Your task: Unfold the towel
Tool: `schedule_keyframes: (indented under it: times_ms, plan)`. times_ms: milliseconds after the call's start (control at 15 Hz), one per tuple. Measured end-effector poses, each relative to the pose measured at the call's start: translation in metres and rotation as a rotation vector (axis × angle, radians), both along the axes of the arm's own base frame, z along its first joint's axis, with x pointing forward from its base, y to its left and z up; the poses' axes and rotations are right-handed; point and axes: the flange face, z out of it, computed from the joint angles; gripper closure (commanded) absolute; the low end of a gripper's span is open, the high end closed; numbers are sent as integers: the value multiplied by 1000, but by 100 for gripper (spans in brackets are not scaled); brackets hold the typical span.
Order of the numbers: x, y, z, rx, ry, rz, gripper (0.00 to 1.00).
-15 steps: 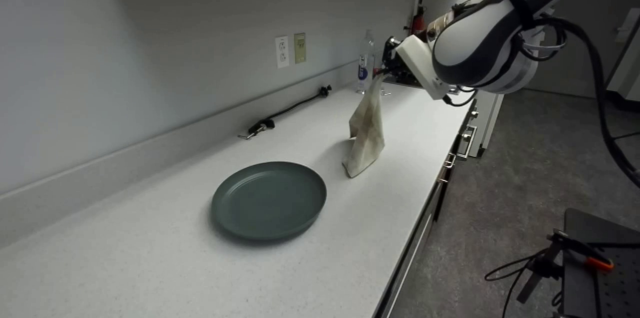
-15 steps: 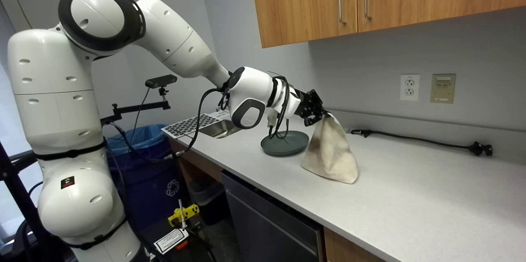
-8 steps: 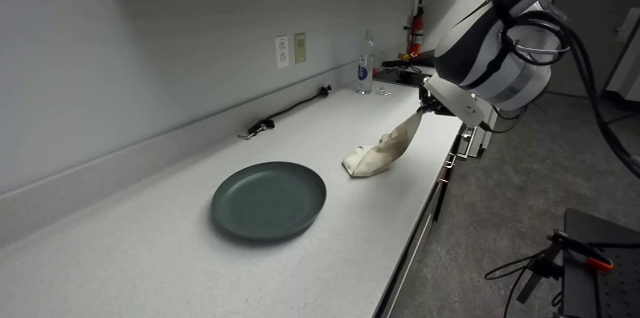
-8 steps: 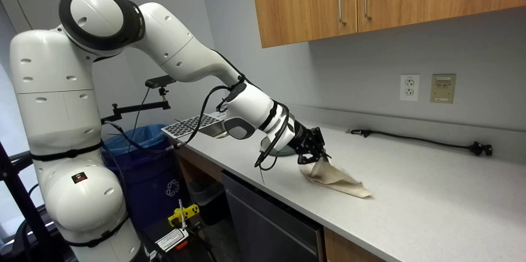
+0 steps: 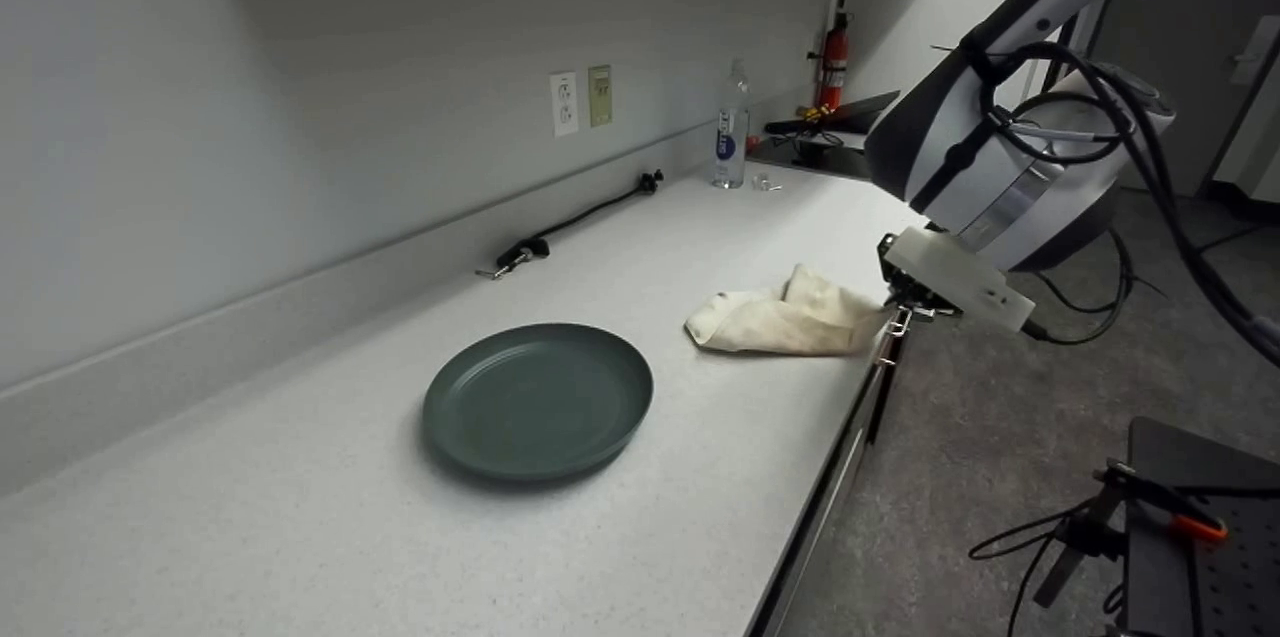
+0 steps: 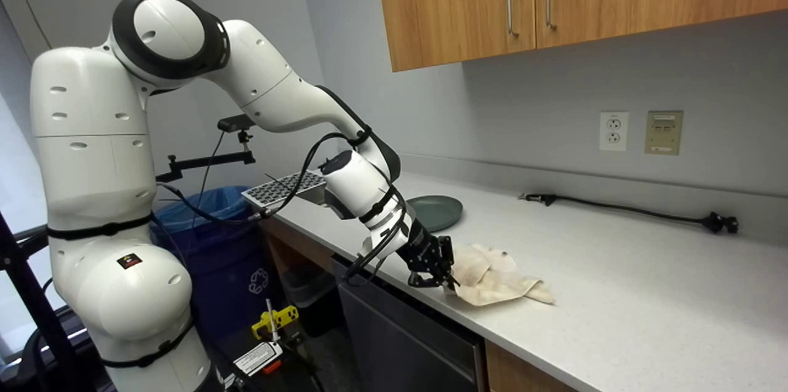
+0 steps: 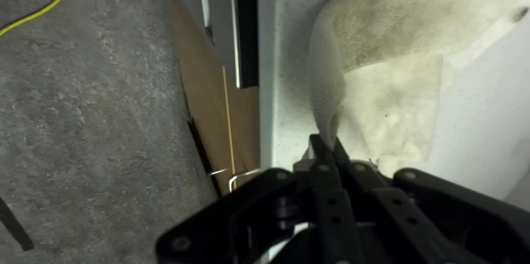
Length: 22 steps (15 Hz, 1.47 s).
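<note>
The beige towel (image 5: 790, 322) lies crumpled and partly folded low on the counter, and also shows in an exterior view (image 6: 495, 281). In the wrist view the towel (image 7: 393, 106) has a brownish folded-over part and a paler flat part. One corner narrows up into my gripper (image 7: 329, 144). The gripper is shut on this corner, with cloth between the fingertips. In the exterior views the gripper (image 5: 890, 305) is low at the counter's front edge, tilted, with the towel stretching from it towards the plate side and the wall.
A round dark green plate (image 5: 540, 402) rests on the counter near the towel. A black cable (image 6: 628, 207) lies along the wall. A clear bottle (image 5: 731, 132) stands farther off. The counter's front edge (image 7: 268, 90) runs close beside the gripper, with drawer handles (image 7: 242, 177) below.
My gripper has moved down and towards the counter's front edge, keeping hold of the corner. The towel has gone from hanging upright to lying mostly on the counter, drawn out behind it.
</note>
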Motion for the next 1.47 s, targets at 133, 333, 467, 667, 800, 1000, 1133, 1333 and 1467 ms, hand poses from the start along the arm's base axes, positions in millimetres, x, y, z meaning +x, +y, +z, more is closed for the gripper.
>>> schedule_keyframes:
  times_ms: [133, 333, 467, 667, 800, 1000, 1133, 1333, 1467]
  plan:
    - [-14, 10, -9, 7, 45, 0, 65]
    - [-13, 4, -34, 16, 99, 24, 43]
    - [-11, -5, -57, 22, 142, 29, 27]
    - [-12, -13, -84, 33, 195, 35, 5]
    - [-12, -13, -94, 46, 216, 47, 0]
    - [-16, -11, -99, 51, 247, 83, 0]
    - [-21, -5, -96, 39, 270, 105, 0]
    - [-32, 10, -84, 22, 325, 140, 0]
    - [-36, 20, -68, 7, 360, 164, 0]
